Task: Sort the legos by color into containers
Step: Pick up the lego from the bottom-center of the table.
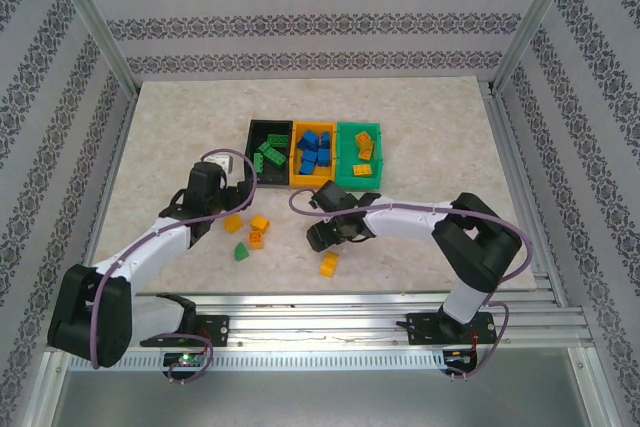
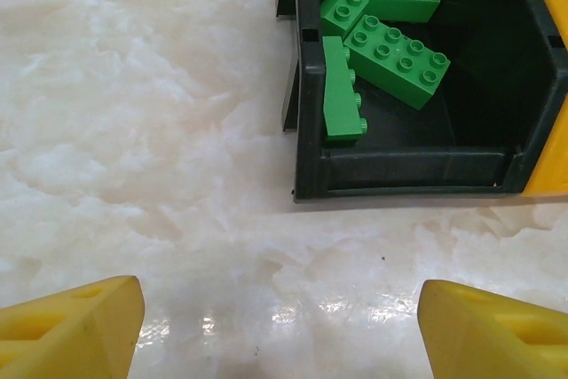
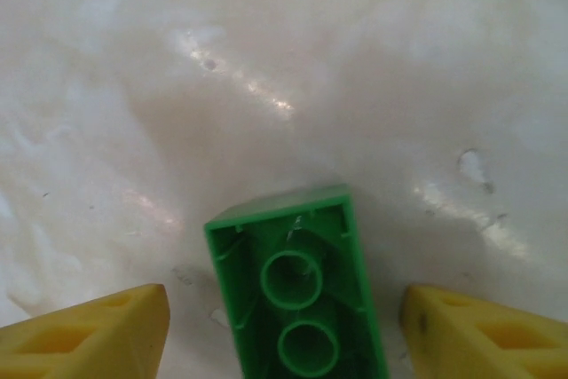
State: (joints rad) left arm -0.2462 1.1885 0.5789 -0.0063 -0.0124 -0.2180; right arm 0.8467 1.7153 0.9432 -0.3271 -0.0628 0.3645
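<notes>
Bins (image 1: 336, 152) part-filled | bricks (image 1: 260, 222) loose beside left tool (image 2: 282, 317), agape, empty | right tool (image 3: 284, 326) agape astride green brick (image 3: 293, 255), ungripped

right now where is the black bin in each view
top external: black bin mid picture, left end of the row.
left wrist: black bin upper right, front wall facing the camera.
right wrist: marble table with one upturned green brick.
shared landmark: green bricks lying inside the bin.
</notes>
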